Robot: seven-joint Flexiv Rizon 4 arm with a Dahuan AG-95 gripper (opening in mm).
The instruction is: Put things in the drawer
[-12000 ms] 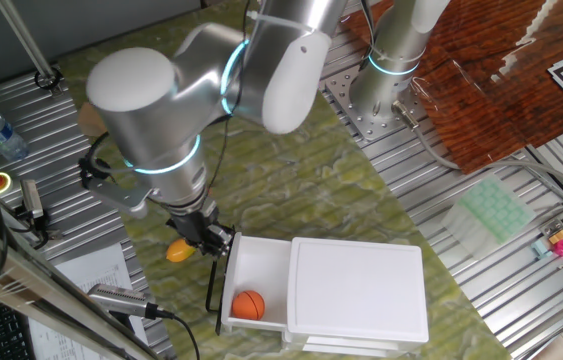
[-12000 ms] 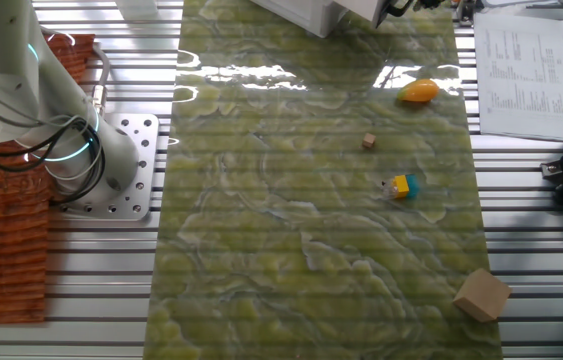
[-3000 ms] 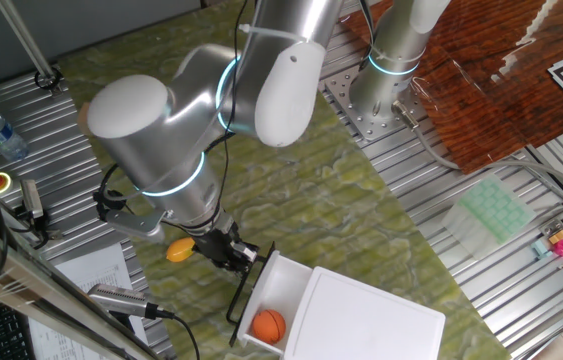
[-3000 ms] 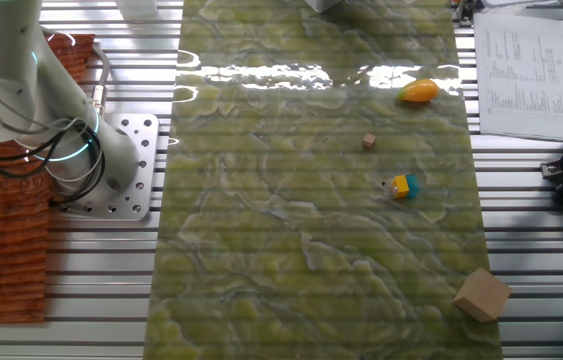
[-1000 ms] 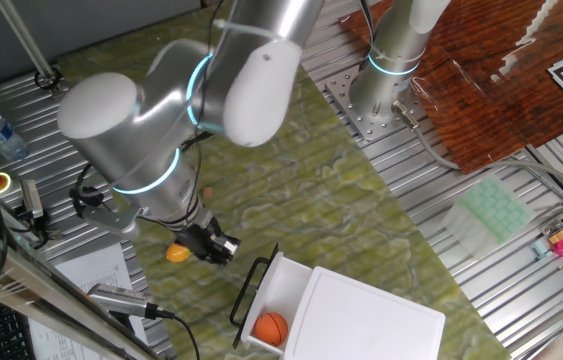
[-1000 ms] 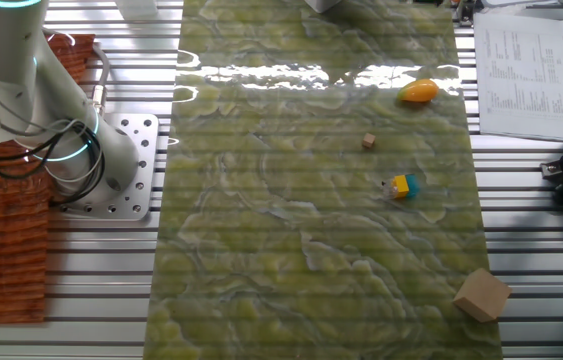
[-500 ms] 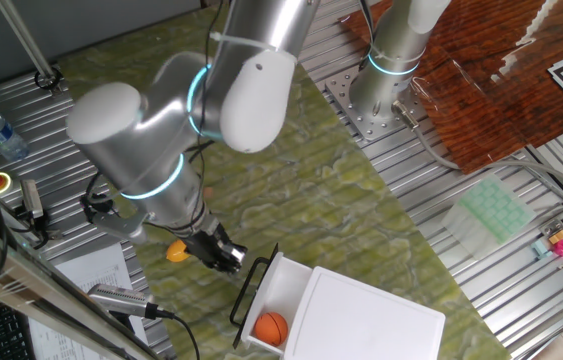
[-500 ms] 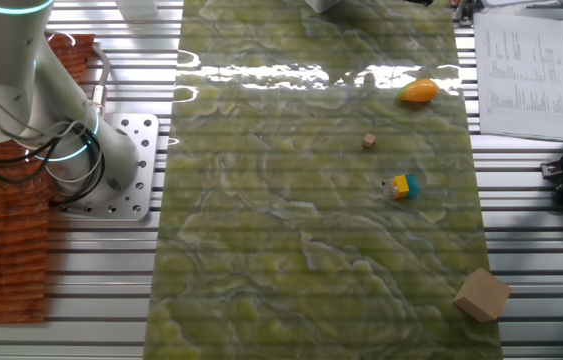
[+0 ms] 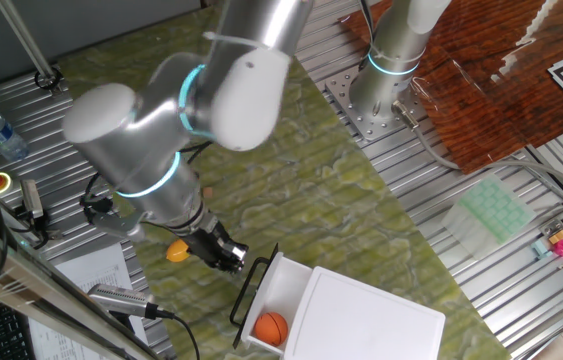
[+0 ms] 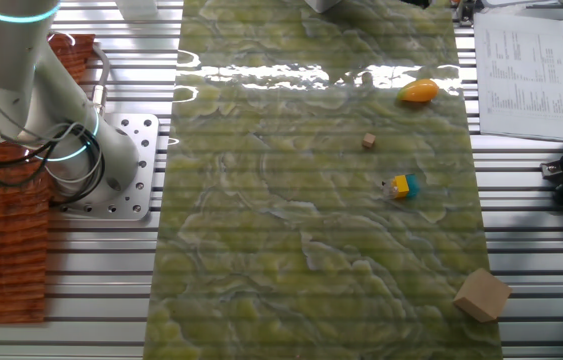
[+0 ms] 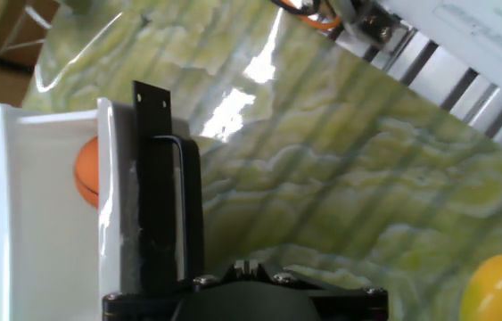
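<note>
Drawer [image 9: 273,293] stands pulled out of the white cabinet [image 9: 366,320], at about 5 o'clock in one fixed view. Basketball-like ball [image 9: 272,326] already lies inside, near the front corner; the hand view shows it too, tucked behind the front wall.

Gripper [image 9: 227,258] sits low, just beside the black bar handle [image 9: 252,288], at its 10 o'clock. Fingers visible in one fixed view, closed, with nothing held. In the hand view the handle runs up from the camera's lower edge, very close.

Mango-shaped fruit [image 9: 179,251] lies on the green mat [image 10: 311,180], just at the gripper's 9 o'clock. Tiny brown cube [image 10: 368,142] and yellow-and-teal block [image 10: 399,186] lie apart on the mat in the other fixed view, at 6 o'clock from the mango.

Risks, as judged:
- Gripper is close to the handle; a sideways sweep toward the mango could catch the bar and drag or skew the cabinet, which looks light and unfixed.
- Mango is rounded; an off-centre pinch may squirt it away across the glossy mat.
- Ball could roll if the drawer gets jolted.
- Cube is small; easy to miss.
</note>
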